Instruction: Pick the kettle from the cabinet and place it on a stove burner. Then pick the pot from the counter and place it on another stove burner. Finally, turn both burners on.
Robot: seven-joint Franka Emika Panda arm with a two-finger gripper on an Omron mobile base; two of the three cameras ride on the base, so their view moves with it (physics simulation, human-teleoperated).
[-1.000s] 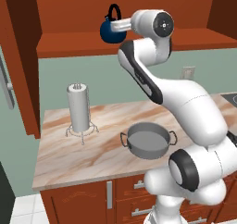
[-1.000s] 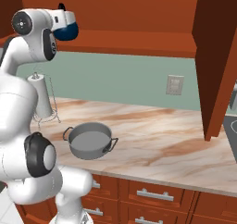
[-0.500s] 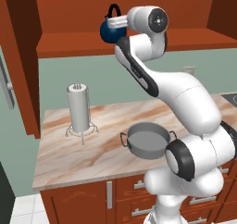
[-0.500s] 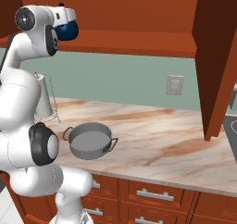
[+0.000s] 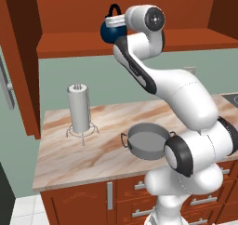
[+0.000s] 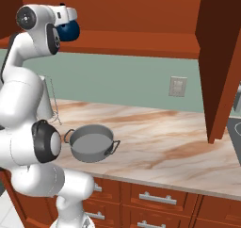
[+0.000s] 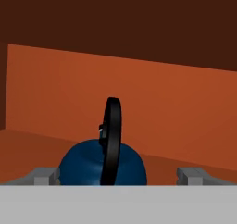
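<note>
You are reaching into the cabinet point(image 5: 116, 45), where the kettle point(image 7: 102, 165) is sitting on the shelf board. Your fingers point(image 7: 46, 176) are standing fully apart, one at nine o'clock of the kettle and one at three o'clock, gripping nothing, so the round body and its upright black handle point(image 7: 111, 137) are lying between them for a straddling grasp. The pot point(image 5: 148, 141) is waiting on the counter point(image 5: 97, 147), at four o'clock from the paper towel roll point(image 5: 78, 108), its turn coming later.
</note>
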